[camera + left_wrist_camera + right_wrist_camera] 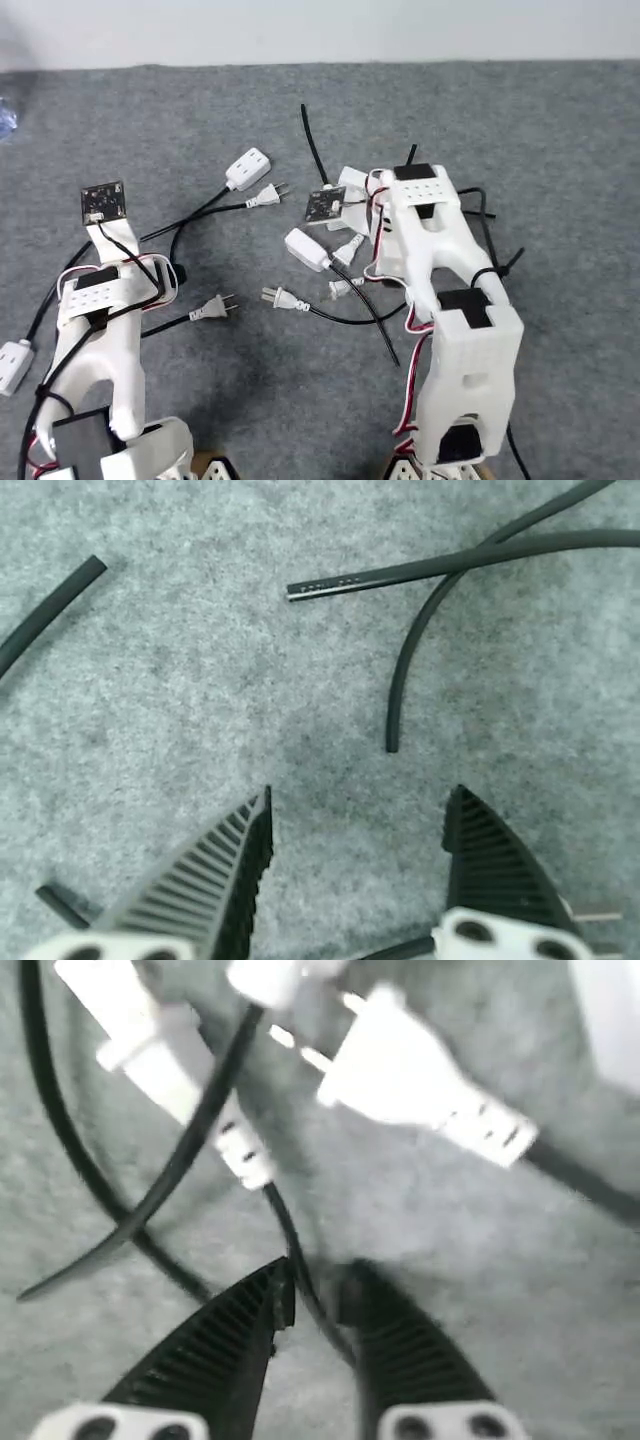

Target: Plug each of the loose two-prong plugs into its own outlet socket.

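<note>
Grey carpeted counter (500, 130) with loose two-prong plugs (283, 298) and outlet sockets (247, 168) scattered between the arms. Left pincer (355, 815) is released above carpet near black cord ends (397, 680). Right pincer (315, 1285) is narrowly parted, with a black cord (283, 1225) between its jaws, near a white plug (410, 1075).
</note>
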Controlling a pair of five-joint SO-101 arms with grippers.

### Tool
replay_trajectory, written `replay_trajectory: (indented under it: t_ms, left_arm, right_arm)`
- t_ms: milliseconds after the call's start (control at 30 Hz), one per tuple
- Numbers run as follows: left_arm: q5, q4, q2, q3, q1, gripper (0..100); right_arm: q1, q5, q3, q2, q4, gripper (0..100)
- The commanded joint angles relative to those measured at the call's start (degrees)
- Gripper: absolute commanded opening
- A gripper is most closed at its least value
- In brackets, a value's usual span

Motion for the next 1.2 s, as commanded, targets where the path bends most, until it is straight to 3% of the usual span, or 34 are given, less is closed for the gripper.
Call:
replay_trajectory:
  t_ms: [0,267,367,500,633,800,900,1067,1167]
  left_arm:
    - [0.26,-1.23,-1.23,-0.13,0.35,26]
    - [0.26,-1.23,-1.23,-0.13,0.35,26]
    - [0.26,-1.14,-1.23,-0.13,0.35,26]
    - [0.26,-1.05,-1.23,-0.13,0.35,26]
    - [0.26,-1.05,-1.23,-0.13,0.35,26]
    - [0.26,-0.97,-1.23,-0.04,0.35,26]
    - [0.26,-1.05,-1.41,0.48,0.35,26]
    - [0.26,-1.14,-1.41,0.48,0.35,26]
    - [0.26,-1.23,-1.32,0.4,0.35,26]
  right_arm:
    - [0.84,0.44,-1.41,-2.51,8.13,0.9]
    - [6.02,0.79,-2.73,-17.19,17.98,0.8]
    - [12.35,1.23,-2.99,-22.11,19.12,0.8]
    - [25.01,8.09,-3.43,-27.21,20.53,0.8]
    - [36.35,13.01,-1.32,-26.86,17.54,0.8]
    - [42.68,13.01,2.99,-24.04,6.64,1.3]
    - [43.65,13.1,3.69,-23.87,2.33,11.3]
    - [44.0,13.1,3.69,-26.33,2.24,45.9]
    - [42.68,13.1,3.69,-29.93,4.0,58.2]
